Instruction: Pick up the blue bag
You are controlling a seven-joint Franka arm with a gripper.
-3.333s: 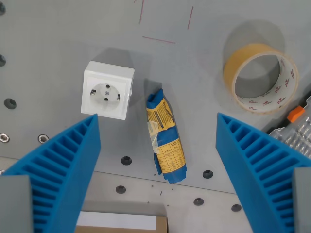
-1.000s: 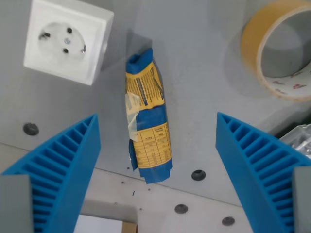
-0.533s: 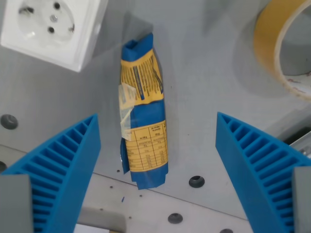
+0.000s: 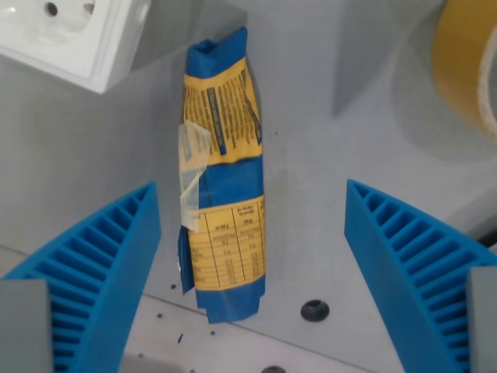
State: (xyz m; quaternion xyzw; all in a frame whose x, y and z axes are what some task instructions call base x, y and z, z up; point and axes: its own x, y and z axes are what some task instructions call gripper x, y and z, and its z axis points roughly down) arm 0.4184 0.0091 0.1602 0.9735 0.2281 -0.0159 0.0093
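The blue bag (image 4: 223, 171) is a narrow blue and yellow packet with printed text and a strip of clear tape. It lies flat on the grey table, running from top to bottom in the wrist view. My gripper (image 4: 252, 256) hangs above it, open, its two ribbed blue fingers (image 4: 97, 264) standing wide apart on either side of the bag's lower half. The bag sits closer to the finger on the wrist view's left. Neither finger touches it.
A white wall socket (image 4: 74, 35) lies at the top left, close to the bag's upper end. A roll of yellow tape (image 4: 466, 66) shows at the top right edge. Screw holes (image 4: 314, 311) dot the grey table (image 4: 326, 179) below the bag.
The camera has come lower: the bag looks larger and sits between the fingers. Socket and tape roll have slid toward the frame's edges. The fingers stay open as before.
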